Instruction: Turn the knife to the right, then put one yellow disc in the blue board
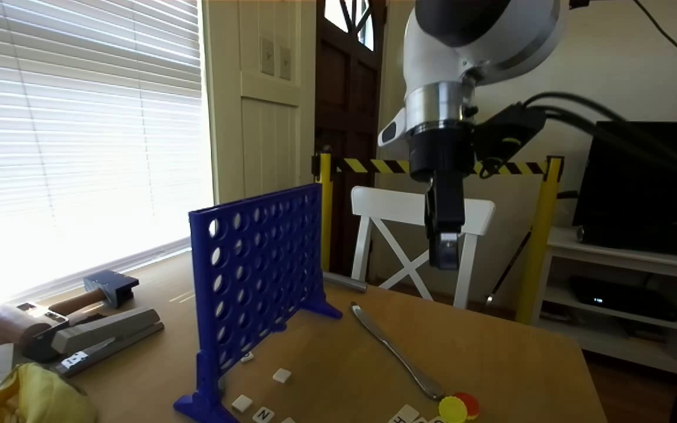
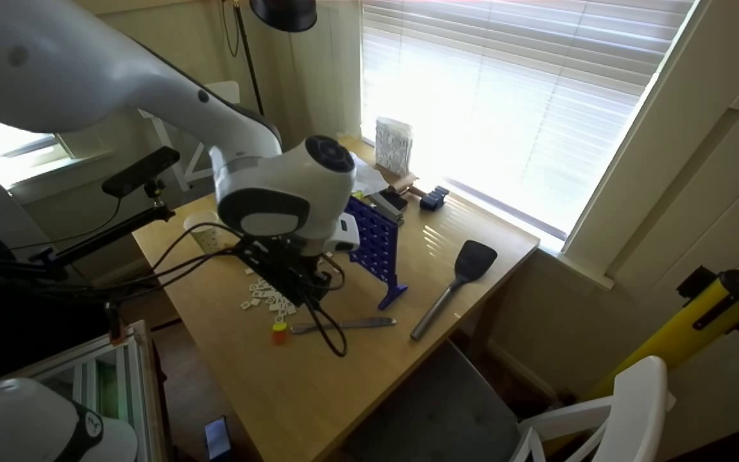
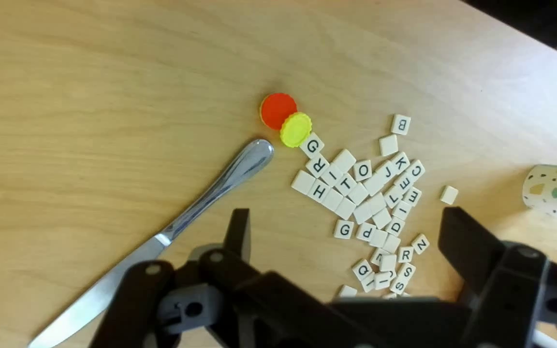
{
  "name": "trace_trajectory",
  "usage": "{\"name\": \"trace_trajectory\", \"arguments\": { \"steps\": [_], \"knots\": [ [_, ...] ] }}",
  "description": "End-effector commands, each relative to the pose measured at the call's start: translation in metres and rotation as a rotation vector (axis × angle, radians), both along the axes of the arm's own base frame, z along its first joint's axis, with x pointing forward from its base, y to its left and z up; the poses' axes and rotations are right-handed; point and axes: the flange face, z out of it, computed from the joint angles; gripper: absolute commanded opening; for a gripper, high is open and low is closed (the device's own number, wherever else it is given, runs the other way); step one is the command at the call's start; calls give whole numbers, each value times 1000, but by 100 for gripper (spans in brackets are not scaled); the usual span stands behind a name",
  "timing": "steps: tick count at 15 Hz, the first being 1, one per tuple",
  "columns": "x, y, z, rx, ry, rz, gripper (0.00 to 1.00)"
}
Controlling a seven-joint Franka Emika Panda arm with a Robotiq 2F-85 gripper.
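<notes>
The silver-grey knife lies flat on the table, in both exterior views (image 1: 394, 353) (image 2: 369, 323) and the wrist view (image 3: 186, 220). Its handle end points toward the discs. The yellow disc (image 3: 296, 129) leans on the edge of an orange-red disc (image 3: 277, 110), beside the letter tiles. The yellow disc also shows in both exterior views (image 1: 452, 409) (image 2: 279, 327). The blue board stands upright beside the knife in both exterior views (image 1: 202, 264) (image 2: 393, 250). My gripper (image 1: 445, 252) hangs high above the table, apart from everything. In the wrist view its fingers (image 3: 348, 212) are wide apart and empty.
Many letter tiles (image 3: 351, 193) lie scattered near the discs. A speckled cup (image 3: 554, 193) stands beyond them. A black spatula (image 2: 474, 262) lies past the board. A stapler (image 1: 106, 341), a mallet (image 1: 109, 288) and a yellow cloth (image 1: 36, 393) lie on the window side.
</notes>
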Motion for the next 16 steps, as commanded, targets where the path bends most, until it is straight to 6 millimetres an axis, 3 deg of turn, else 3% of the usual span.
{"name": "trace_trajectory", "arguments": {
  "steps": [1, 5, 9, 11, 12, 16],
  "knots": [
    [21, -2, -61, 95, 45, 42, 100],
    [25, 4, -112, 201, 147, 89, 100],
    [23, 5, -147, 253, 284, 96, 100],
    [22, 1, -149, 293, 325, 74, 100],
    [14, 4, -147, 230, 292, 86, 100],
    [19, -1, -154, 250, 319, 79, 100]
  ]
}}
